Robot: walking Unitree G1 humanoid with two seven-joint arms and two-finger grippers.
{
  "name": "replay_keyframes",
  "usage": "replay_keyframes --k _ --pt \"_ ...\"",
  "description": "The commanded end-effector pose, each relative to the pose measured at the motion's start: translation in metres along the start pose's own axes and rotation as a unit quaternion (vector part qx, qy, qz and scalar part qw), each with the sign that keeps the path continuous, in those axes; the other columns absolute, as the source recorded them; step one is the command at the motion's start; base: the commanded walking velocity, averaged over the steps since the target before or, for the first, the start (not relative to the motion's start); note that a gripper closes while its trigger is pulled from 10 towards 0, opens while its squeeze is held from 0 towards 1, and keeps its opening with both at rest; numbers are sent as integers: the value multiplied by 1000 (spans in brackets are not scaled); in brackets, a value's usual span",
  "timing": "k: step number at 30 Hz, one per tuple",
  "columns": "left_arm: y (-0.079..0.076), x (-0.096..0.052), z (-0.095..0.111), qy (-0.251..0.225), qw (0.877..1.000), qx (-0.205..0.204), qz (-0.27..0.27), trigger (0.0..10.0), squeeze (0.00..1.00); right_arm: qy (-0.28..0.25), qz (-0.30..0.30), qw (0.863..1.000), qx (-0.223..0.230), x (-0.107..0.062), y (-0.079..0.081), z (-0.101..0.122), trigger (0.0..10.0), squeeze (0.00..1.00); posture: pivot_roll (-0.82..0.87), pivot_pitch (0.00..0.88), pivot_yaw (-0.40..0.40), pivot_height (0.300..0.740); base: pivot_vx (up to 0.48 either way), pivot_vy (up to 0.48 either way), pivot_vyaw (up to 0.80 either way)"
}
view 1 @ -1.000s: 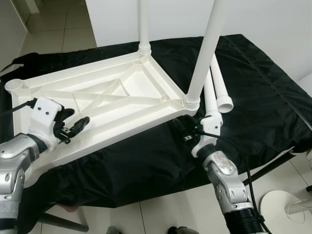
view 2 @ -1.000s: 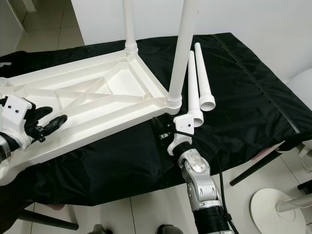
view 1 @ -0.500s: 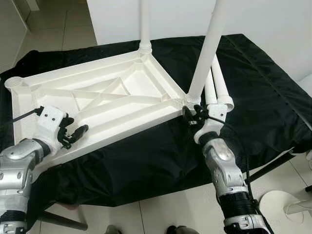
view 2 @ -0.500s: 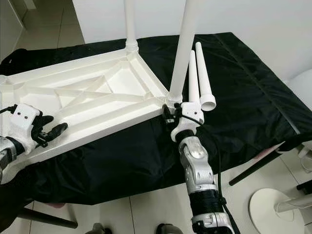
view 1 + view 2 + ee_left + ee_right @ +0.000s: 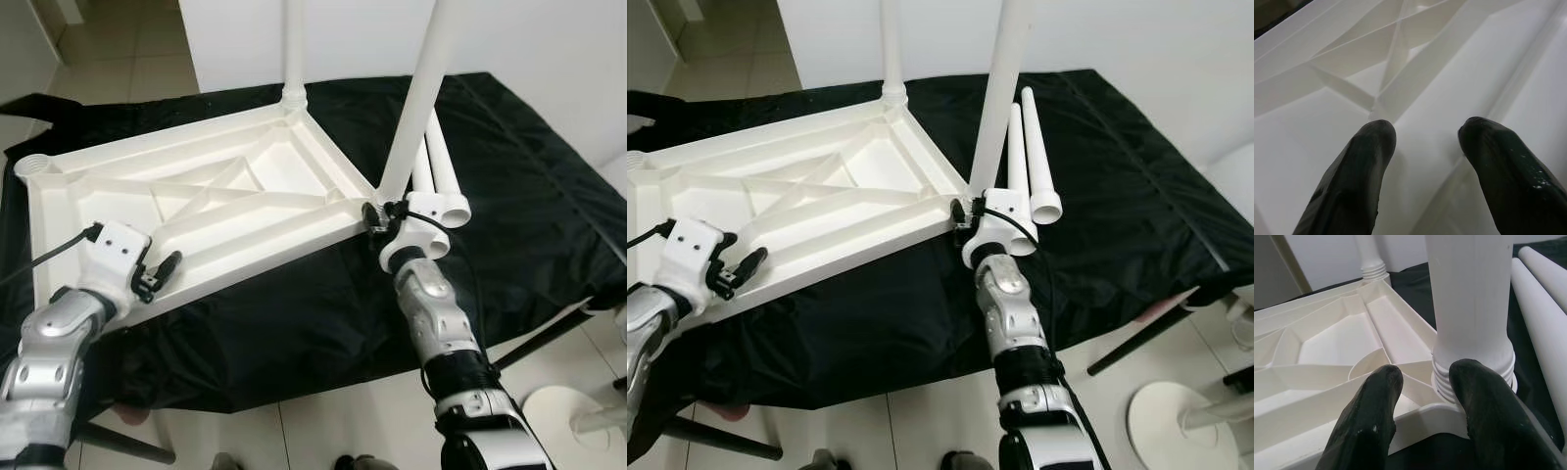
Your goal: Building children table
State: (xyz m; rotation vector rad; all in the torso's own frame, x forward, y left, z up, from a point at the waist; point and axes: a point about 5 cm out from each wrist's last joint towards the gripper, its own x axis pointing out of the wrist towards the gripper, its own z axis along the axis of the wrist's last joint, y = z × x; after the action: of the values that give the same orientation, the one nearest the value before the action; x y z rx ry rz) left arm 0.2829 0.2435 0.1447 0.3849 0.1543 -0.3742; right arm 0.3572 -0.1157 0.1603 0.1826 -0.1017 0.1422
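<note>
Upside-down white ribbed plastic tabletop: left gripper spread over near-left edge; right gripper spread at near-right upright white leg.

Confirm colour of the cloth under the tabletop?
Plain black cloth under the white tabletop; clearest in the right eye view.

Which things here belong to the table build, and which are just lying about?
Job:
- upturned white tabletop
- two fitted legs
- two loose legs
- left gripper
- right gripper

Lying about:
- black cloth
- white stand base
</note>
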Motion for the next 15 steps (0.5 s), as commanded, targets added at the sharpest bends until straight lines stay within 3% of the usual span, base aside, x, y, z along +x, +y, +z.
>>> replay_keyframes --k 1,3,6,15 --pt "-32 0 -24 55 992 -25 -112 10000 0 20 -15 1000 12 0 -3 -8 10000 0 22 148 -16 740 0 0 0" --pt "-45 -7 -27 59 985 -26 -160 10000 0 25 -13 999 19 2 0 -11 10000 0 30 152 -14 740 0 0 0" --pt "-51 -11 -30 73 981 -30 -179 10000 0 27 -10 999 24 4 2 -12 10000 0 38 154 -15 740 0 0 0" --pt "-64 -9 -17 52 984 -44 -163 10000 0 23 9 999 33 7 11 -14 10000 0 47 154 -6 740 0 0 0"
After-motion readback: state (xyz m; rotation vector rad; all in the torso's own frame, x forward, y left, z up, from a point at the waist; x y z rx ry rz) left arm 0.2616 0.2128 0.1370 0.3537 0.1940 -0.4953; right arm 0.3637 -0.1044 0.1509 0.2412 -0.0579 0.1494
